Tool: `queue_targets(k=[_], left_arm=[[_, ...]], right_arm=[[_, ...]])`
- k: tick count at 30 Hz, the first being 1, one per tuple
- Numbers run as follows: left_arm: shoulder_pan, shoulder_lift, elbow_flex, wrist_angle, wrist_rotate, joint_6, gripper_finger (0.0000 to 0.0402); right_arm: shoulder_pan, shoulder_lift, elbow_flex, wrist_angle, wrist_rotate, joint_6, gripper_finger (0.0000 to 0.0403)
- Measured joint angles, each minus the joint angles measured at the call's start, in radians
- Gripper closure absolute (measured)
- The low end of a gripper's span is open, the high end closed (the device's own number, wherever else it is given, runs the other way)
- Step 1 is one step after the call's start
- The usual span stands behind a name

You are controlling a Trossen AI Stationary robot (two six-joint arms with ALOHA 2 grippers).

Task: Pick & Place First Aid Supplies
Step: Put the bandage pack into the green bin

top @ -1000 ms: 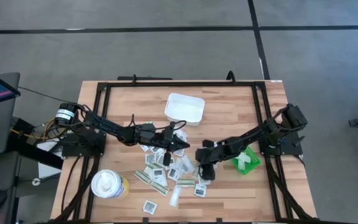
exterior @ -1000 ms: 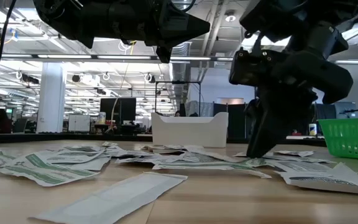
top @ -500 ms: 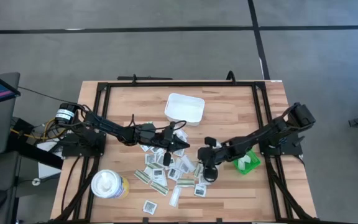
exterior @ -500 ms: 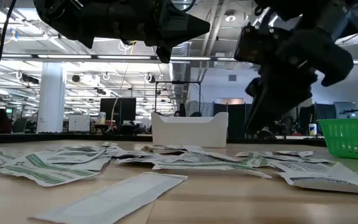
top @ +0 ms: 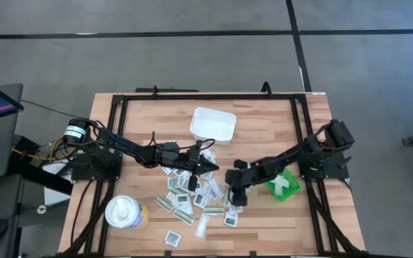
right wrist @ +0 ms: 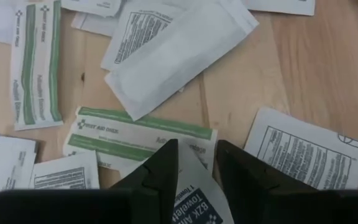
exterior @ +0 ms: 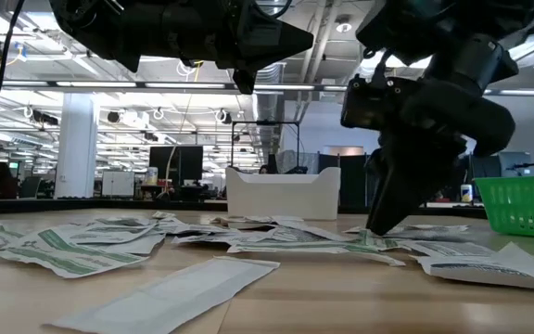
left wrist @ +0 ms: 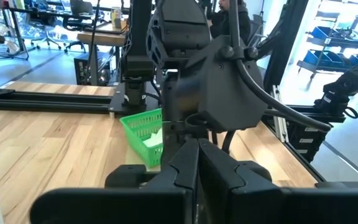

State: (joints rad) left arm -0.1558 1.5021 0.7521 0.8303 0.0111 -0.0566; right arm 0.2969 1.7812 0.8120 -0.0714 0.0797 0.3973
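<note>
The first aid supplies (top: 196, 198) lie spread flat over the table's middle and near part: square white packets and white-and-green strips (right wrist: 135, 134). In the low view they form a thin layer (exterior: 109, 243) on the wood. My right gripper (top: 234, 193) (exterior: 378, 227) is open. It points down into the right side of the pile with a white towelette packet (right wrist: 194, 199) between its fingers. My left gripper (top: 211, 167) (exterior: 290, 40) is shut and holds nothing. It hangs level above the pile's far side and points toward the table's right. My right gripper comes from above, slanting toward the table's left. Its fingertips (exterior: 375, 230) reach down to the layer of packets. A corner of the white towelette packet (right wrist: 190, 163) shows between the two fingers (right wrist: 166, 165), lying over a green strip. I cannot tell whether the fingers press on it.
A white rectangular tray (top: 213, 124) (exterior: 283, 193) stands beyond the pile. A green bin (top: 285, 185) (exterior: 525, 206) (left wrist: 143, 134) with white packets in it sits to the right. A round white tub (top: 126, 212) stands near the left front corner. Black frame rails (top: 206, 96) border the table.
My right gripper rose off the packets and swung a little toward the table's right edge. It then came back down and left onto nearly the same spot in the pile. The packets have stayed where they were.
</note>
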Motion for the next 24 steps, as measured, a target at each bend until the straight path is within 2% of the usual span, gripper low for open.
queue_targets(k=[5,13,19,24], left_arm=[[0.0,0.0,0.0,0.0,0.0,0.0,0.0389],[0.0,0.0,0.0,0.0,0.0,0.0,0.0389],[0.0,0.0,0.0,0.0,0.0,0.0,0.0389],[0.0,0.0,0.0,0.0,0.0,0.0,0.0389]], right_arm=[[-0.02,0.002,0.0,0.003,0.014,-0.005,0.0313],[-0.018,0.003,0.0,0.0,-0.007,-0.031,0.0395],[-0.011,-0.04,-0.004,-0.016,-0.024,-0.04,0.0395],[0.024,-0.125,-0.003,-0.027,-0.014,-0.041,0.04]])
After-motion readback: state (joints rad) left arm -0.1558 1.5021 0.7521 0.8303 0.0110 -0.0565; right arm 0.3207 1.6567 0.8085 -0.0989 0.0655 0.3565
